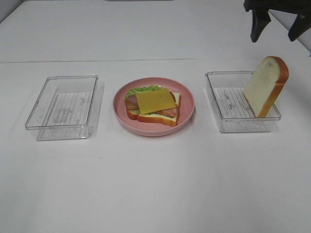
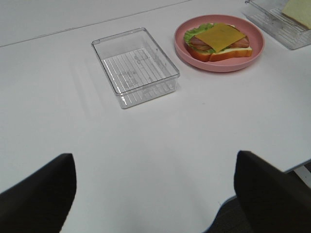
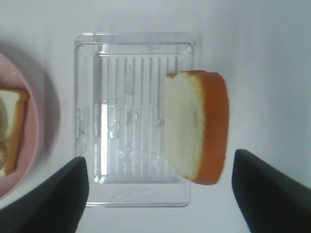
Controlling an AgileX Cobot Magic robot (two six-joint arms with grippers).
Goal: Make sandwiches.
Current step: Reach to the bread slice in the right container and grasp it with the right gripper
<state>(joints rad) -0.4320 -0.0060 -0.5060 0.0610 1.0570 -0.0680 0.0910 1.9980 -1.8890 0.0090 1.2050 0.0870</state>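
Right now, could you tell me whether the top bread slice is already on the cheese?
No, the bread slice leans tilted against the right tray, leaving the cheese uncovered.

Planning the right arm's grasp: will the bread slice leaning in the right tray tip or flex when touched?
Likely tips easily: the bread slice stands on edge, tilted against the right tray's side, so a nudge could topple it. Probably stiff: it holds a flat shape above the tray's rim. Its crust looks smooth, possibly slippery.

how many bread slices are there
2. One bread slice lies at the bottom of the stack on the pink plate, under lettuce, bacon and cheese. The other bread slice stands tilted in the right clear tray, leaning on its right wall. None seems hidden.
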